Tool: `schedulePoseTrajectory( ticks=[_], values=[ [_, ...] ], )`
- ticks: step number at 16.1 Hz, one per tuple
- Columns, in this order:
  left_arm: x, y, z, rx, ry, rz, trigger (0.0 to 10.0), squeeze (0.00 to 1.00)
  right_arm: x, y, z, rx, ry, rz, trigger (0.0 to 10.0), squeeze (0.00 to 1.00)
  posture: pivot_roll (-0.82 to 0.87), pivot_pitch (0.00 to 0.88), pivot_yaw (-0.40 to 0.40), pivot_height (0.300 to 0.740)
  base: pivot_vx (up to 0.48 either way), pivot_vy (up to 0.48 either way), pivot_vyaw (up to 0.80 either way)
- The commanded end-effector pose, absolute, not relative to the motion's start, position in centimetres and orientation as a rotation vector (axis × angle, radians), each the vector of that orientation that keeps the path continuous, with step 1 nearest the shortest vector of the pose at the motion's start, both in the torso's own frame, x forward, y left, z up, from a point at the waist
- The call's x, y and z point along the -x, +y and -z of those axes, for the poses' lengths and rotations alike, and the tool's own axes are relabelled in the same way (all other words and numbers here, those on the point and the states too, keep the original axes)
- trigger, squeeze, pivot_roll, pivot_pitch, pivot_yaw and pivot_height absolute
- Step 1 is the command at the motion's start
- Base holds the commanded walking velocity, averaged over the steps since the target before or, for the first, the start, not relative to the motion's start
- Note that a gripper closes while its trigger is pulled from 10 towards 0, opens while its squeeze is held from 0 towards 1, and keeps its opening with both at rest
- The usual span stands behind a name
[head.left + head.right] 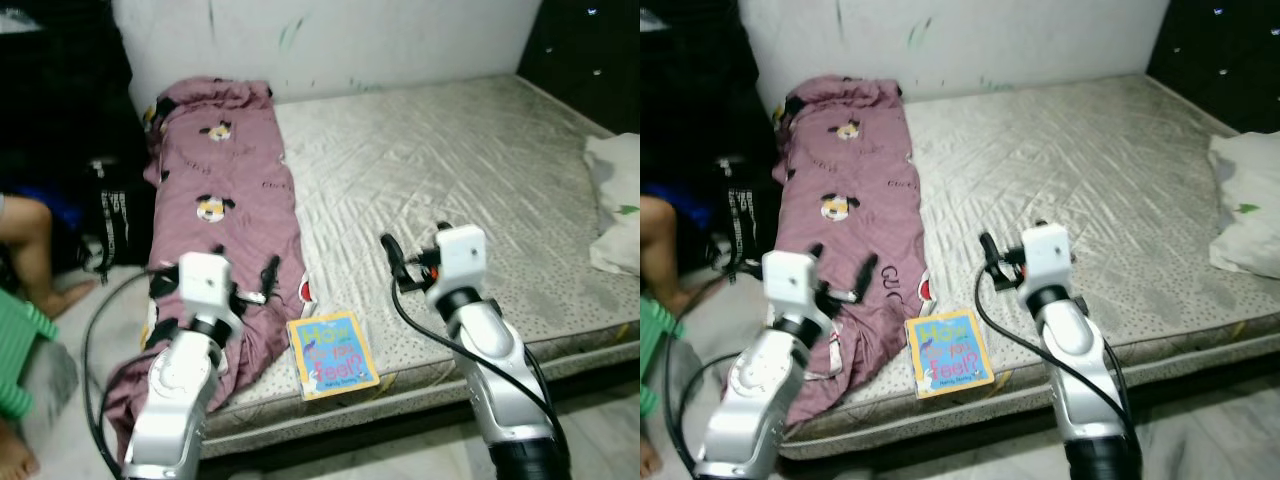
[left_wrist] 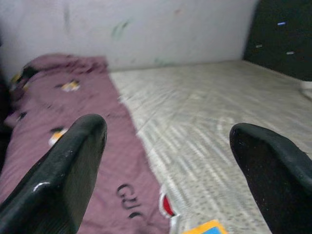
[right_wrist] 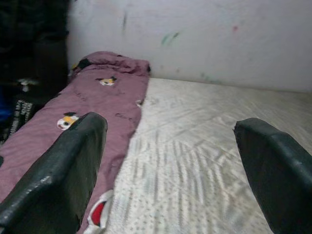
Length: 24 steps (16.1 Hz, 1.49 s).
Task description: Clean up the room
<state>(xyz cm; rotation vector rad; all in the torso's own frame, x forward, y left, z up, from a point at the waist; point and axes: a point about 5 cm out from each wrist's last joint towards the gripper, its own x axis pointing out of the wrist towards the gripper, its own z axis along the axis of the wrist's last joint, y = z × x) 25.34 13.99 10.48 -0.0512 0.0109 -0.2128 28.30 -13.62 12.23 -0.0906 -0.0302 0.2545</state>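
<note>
I see cleanup barely begun. Left gripper (image 1: 250, 283) spread wide, empty, above blanket (image 1: 225, 200). Right gripper (image 1: 412, 252) spread, empty, over mattress (image 1: 450, 160). Book (image 1: 332, 354) at 6 o'clock edge, pillow (image 1: 618, 200) at 3 o'clock, both untouched.

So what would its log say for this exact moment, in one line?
left gripper: open, over purple blanket | right gripper: open, over mattress | book: at mattress edge, untouched

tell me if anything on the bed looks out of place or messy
A children's book lies tilted at the mattress front edge, beside a rumpled purple blanket whose lower end spills over the side. A white pillow sits at the far right edge. Both pincers, left and right, are open.
</note>
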Motion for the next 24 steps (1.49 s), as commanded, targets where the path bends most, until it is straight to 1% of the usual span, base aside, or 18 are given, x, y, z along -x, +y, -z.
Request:
schedulePoseTrajectory(
  ticks=[1, 3, 7, 9, 11, 22, 24],
  values=[
    [-25.43, 14.33, -10.51, 0.032, 0.013, 0.196, 10.0, 0.00, -28.55, -13.02, -12.52, 0.095, -0.045, -0.272, 10.0, 0.00, 0.04, 0.000, -0.001, 0.740, 0.000, 0.000, 0.00],
    [-25.45, 14.22, -10.62, 0.010, 0.002, 0.194, 10.0, 0.00, -28.54, -12.99, -12.41, 0.113, -0.040, -0.267, 10.0, 0.00, 0.04, 0.000, 0.002, 0.740, 0.000, 0.000, 0.67],
    [-25.43, 14.13, -10.26, 0.057, 0.018, 0.202, 10.0, 0.00, -28.48, -13.20, -12.23, 0.107, -0.034, -0.252, 10.0, 0.00, 0.03, 0.000, 0.001, 0.740, 0.000, 0.000, 0.80],
    [-25.47, 14.22, -10.28, 0.046, 0.016, 0.199, 10.0, 0.00, -28.65, -13.40, -12.21, 0.107, -0.033, -0.243, 10.0, 0.00, 0.03, 0.000, 0.002, 0.740, 0.000, 0.000, 0.70],
    [-25.49, 14.10, -10.33, 0.032, 0.013, 0.208, 10.0, 0.00, -28.84, -13.44, -12.12, 0.080, -0.022, -0.228, 10.0, 0.00, 0.03, 0.000, 0.002, 0.740, 0.000, 0.000, 0.00],
    [-25.50, 13.84, -10.38, 0.032, 0.014, 0.214, 10.0, 0.00, -28.95, -13.39, -11.93, 0.113, -0.026, -0.236, 10.0, 0.00, 0.03, 0.000, -0.006, 0.740, 0.000, 0.000, 0.00],
    [-25.49, 13.85, -10.34, 0.031, 0.016, 0.214, 10.0, 0.00, -28.94, -13.38, -11.85, 0.114, -0.025, -0.237, 10.0, 0.00, 0.03, 0.000, -0.005, 0.740, 0.000, -0.262, 0.00]
  ],
)
